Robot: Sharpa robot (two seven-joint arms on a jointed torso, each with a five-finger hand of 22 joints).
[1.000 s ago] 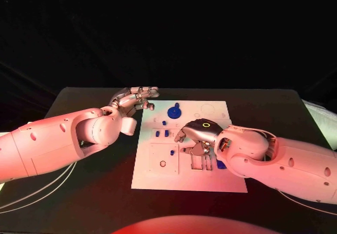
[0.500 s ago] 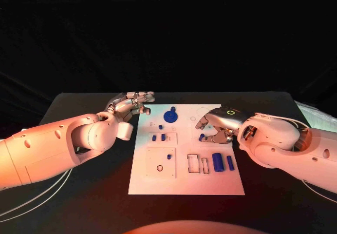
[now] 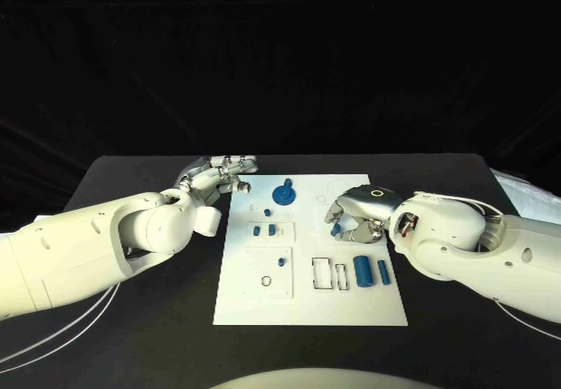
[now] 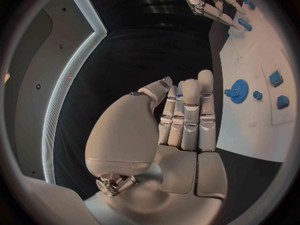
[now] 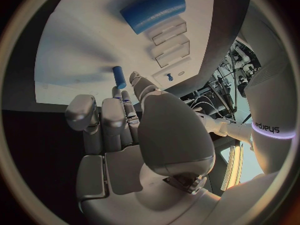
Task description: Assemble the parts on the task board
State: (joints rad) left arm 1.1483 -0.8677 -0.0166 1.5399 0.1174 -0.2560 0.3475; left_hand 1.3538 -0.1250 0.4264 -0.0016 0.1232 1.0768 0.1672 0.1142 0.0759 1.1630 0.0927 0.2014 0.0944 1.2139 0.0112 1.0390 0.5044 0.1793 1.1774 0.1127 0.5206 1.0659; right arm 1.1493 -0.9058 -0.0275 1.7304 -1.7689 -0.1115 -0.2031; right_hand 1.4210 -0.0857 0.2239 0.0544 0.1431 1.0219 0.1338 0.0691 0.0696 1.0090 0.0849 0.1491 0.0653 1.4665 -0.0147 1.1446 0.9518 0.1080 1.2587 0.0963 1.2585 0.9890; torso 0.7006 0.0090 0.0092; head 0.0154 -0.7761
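Note:
The white task board (image 3: 351, 304) lies mid-table. My right hand (image 3: 357, 215) hovers over its right middle, and its thumb and a finger are open above a small blue peg (image 3: 336, 229). In the right wrist view the peg (image 5: 119, 77) stands beyond the fingertips of that hand (image 5: 137, 130), on the board (image 5: 75, 45). My left hand (image 3: 216, 174) hovers by the board's far left corner, fingers straight and holding nothing; the left wrist view shows this hand (image 4: 181, 125) beside the board (image 4: 250, 120). A blue gear (image 3: 284, 194) (image 4: 238, 91) sits near the far edge.
A thick blue cylinder (image 3: 364, 270) (image 5: 153, 9) and a thinner one (image 3: 383, 271) lie at the board's right, beside rectangular slots (image 3: 328, 274). Two small blue blocks (image 3: 264, 229) and a tiny peg (image 3: 282, 261) stand on the left half. Black table surrounds the board.
My right hand has moved from the slots near the board's front to its right middle. The left hand has stayed by the far left corner. The camera has shifted slightly.

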